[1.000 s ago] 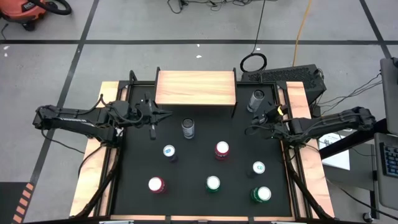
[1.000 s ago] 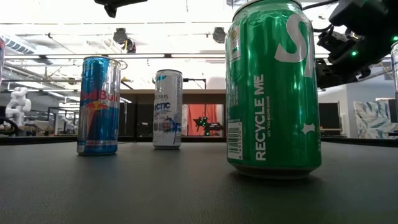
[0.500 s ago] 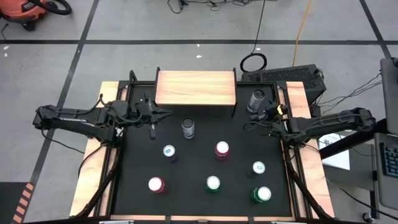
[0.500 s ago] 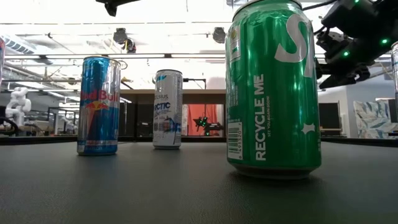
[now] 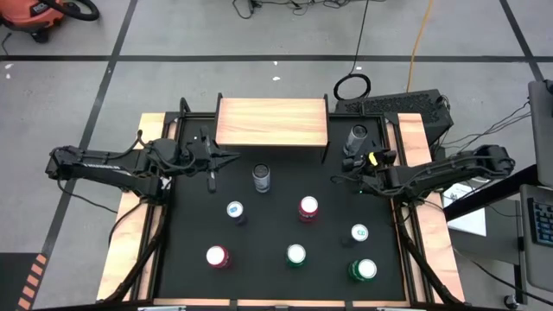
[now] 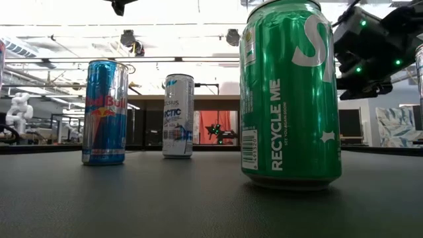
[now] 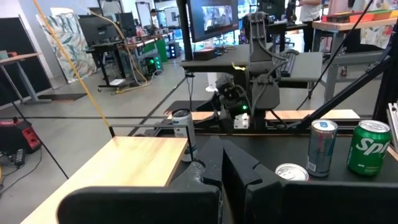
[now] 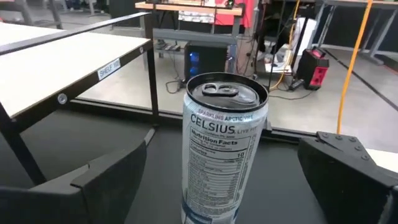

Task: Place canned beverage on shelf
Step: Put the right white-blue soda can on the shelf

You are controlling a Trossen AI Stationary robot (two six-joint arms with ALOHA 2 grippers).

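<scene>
The shelf [image 5: 272, 121], a light-wood board on thin black legs, stands at the table's far middle. A silver Celsius can [image 5: 357, 136] stands upright on the black mat just right of it. My right gripper [image 5: 346, 170] hovers on the can's near side, open. In the right wrist view the can [image 8: 225, 149] shows ahead of the two spread fingers, untouched. My left gripper [image 5: 232, 157] is shut on nothing, held level above the mat near the shelf's left near corner.
Several more cans stand upright on the mat: a silver one [image 5: 262, 177] mid-table, a red-topped one [image 5: 308, 207], a blue one [image 5: 235, 210], a green Sprite can [image 5: 363, 269] near the front right. Wooden rails [image 5: 130, 225] flank the mat.
My right gripper has moved a little toward the table's left and down, rolling its wrist, and has come closer to the silver can. It has stayed open. No can has moved.
</scene>
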